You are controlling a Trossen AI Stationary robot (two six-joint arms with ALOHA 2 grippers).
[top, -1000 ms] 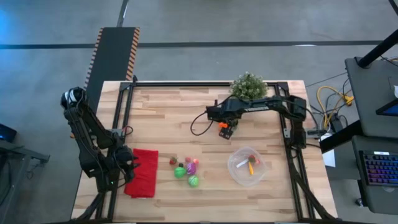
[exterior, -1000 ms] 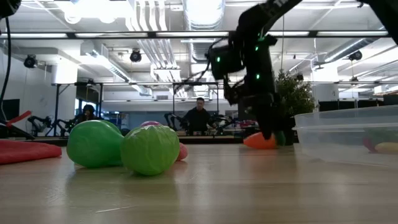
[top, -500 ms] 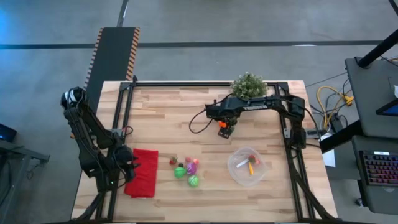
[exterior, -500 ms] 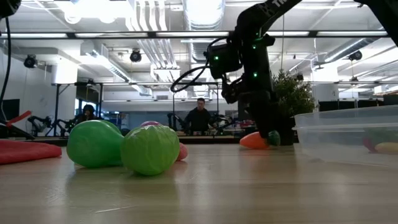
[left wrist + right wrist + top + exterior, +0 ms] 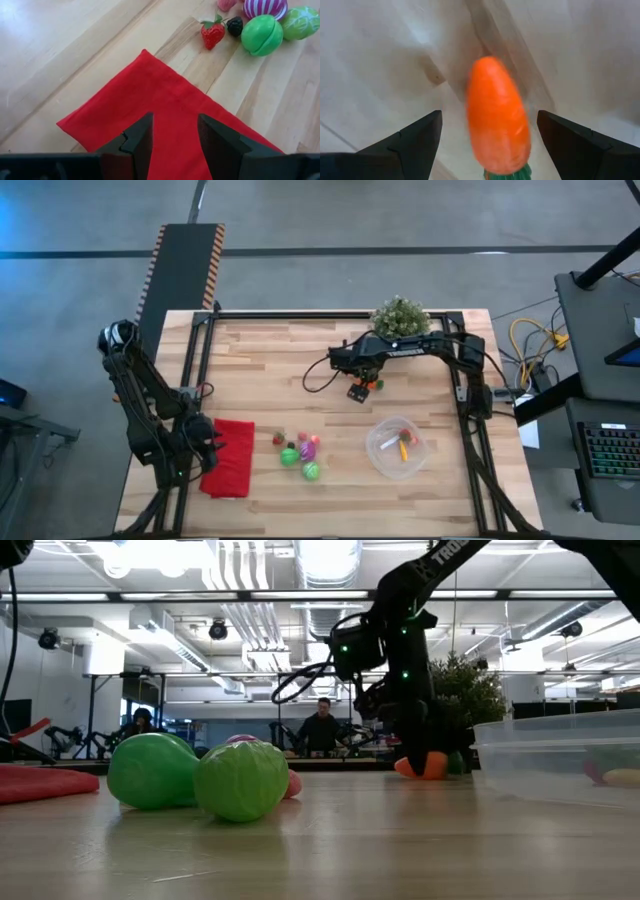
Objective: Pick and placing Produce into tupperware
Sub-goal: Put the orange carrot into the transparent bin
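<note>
The orange carrot (image 5: 497, 117) lies on its side on the wooden table, far of centre (image 5: 368, 384). My right gripper (image 5: 489, 122) hangs over it, open, one finger on either side and neither touching; the low view shows it low at the carrot (image 5: 432, 766). The clear round tupperware (image 5: 398, 447) stands near the table's right side with yellow, orange and pink pieces in it. Green, red and pink-purple produce (image 5: 300, 452) sits in a cluster near the middle. My left gripper (image 5: 175, 131) waits open above the red cloth (image 5: 165, 100).
A green potted plant (image 5: 400, 317) stands at the far edge, just beyond the right arm. The red folded cloth (image 5: 230, 457) lies at the near left. Black frame rails run along the table's left, right and far sides. People sit in the room behind.
My right gripper has come down over the carrot and shifted a little toward the table's left; its fingers now stand around the carrot. The carrot lies about where it was.
</note>
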